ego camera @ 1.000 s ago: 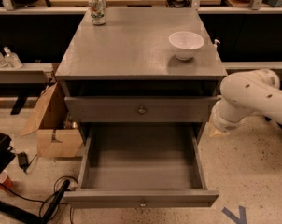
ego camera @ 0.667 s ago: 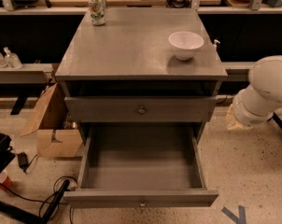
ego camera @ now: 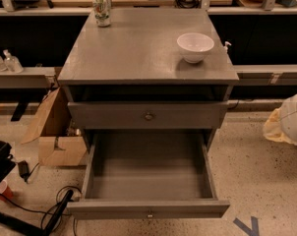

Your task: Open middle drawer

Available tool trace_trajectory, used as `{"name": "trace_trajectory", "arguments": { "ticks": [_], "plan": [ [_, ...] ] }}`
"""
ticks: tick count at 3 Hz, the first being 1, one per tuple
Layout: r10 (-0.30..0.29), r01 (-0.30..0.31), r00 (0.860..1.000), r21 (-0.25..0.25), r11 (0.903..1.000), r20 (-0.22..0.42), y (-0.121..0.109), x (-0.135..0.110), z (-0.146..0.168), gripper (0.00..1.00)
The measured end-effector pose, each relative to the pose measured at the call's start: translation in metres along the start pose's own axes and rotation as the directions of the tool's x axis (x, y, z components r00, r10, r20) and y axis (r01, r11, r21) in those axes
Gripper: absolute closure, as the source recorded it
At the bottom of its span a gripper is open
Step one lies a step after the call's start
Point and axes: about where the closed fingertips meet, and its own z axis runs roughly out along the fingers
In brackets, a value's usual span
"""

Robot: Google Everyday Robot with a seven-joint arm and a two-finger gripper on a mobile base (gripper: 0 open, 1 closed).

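The middle drawer (ego camera: pixel 148 173) of the grey cabinet (ego camera: pixel 138 53) is pulled far out, and its empty grey box interior is in full view. Its narrow front with a small round knob (ego camera: pixel 149 214) is at the bottom of the view. Above it a closed grey drawer front (ego camera: pixel 114 115) with a bigger knob (ego camera: pixel 148 116) sits under a dark gap. Anything below the open drawer is hidden by it. Only a white rounded arm part (ego camera: pixel 295 118) with a beige cover shows at the right edge, well clear of the cabinet. The beige-covered part is the gripper itself.
A white bowl (ego camera: pixel 195 46) and a can (ego camera: pixel 102 10) stand on the cabinet top. A cardboard box (ego camera: pixel 55 132) sits left of the cabinet, with black cables (ego camera: pixel 55 210) on the floor. Blue tape (ego camera: pixel 247 226) marks the floor at the lower right.
The white arm has drawn back to the right, from beside the cabinet's right side to the edge of the view. The drawers have not moved.
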Motion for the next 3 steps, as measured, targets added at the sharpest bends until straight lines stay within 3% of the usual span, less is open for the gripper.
{"name": "trace_trajectory", "arguments": {
  "ticks": [2,3],
  "plan": [
    [0.0,0.0,1.0,0.004,1.0,-0.002,0.0003,0.0002,-0.003,0.39],
    [-0.001,0.001,1.0,0.007,1.0,-0.003,0.0002,-0.0001,-0.0046,0.08]
  ]
}}
